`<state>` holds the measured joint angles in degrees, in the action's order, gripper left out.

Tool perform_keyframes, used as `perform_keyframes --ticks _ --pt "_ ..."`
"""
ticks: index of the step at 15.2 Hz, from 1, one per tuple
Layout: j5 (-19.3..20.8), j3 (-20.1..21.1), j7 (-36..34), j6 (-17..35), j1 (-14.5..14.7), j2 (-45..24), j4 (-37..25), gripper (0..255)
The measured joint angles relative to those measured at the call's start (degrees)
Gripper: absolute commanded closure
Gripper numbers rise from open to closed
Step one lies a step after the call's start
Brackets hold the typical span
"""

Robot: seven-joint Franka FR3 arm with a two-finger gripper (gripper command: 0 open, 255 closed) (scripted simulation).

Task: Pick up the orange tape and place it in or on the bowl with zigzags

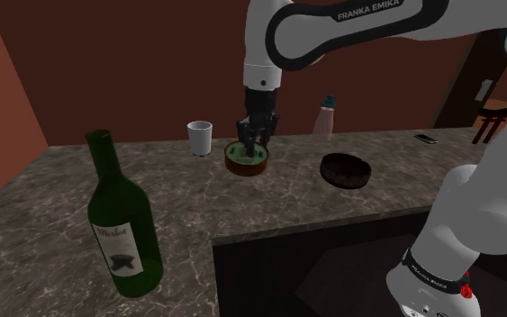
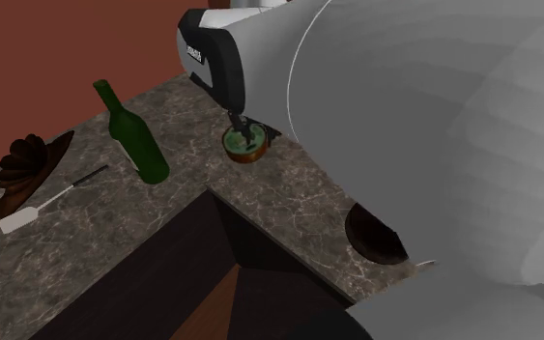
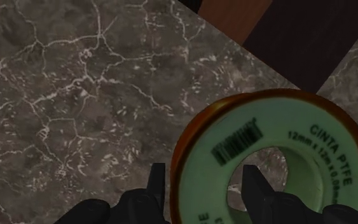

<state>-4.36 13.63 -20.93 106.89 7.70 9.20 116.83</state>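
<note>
Fingers stand open astride one wall of the orange-rimmed tape on the counter, so closing off-centre could tip or skid it away.

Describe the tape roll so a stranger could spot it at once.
On the marble counter, look between the white cup and the dark bowl, under the black gripper. The tape roll lies flat: the only ring, orange-rimmed with a pale green face.

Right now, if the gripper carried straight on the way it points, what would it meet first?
Probably the orange tape: the gripper straddles its ring wall, with the veined counter just beneath. Depth is unclear.
</note>
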Motion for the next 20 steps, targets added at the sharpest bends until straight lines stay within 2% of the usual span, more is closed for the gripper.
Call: perform_keyframes --ticks 9,20 --pt "-0.04 -7.12 11.12 -0.30 -3.68 12.88 13.08 255" --pt "5.44 -18.11 25.26 -3.87 -9.69 24.01 21.07 255"
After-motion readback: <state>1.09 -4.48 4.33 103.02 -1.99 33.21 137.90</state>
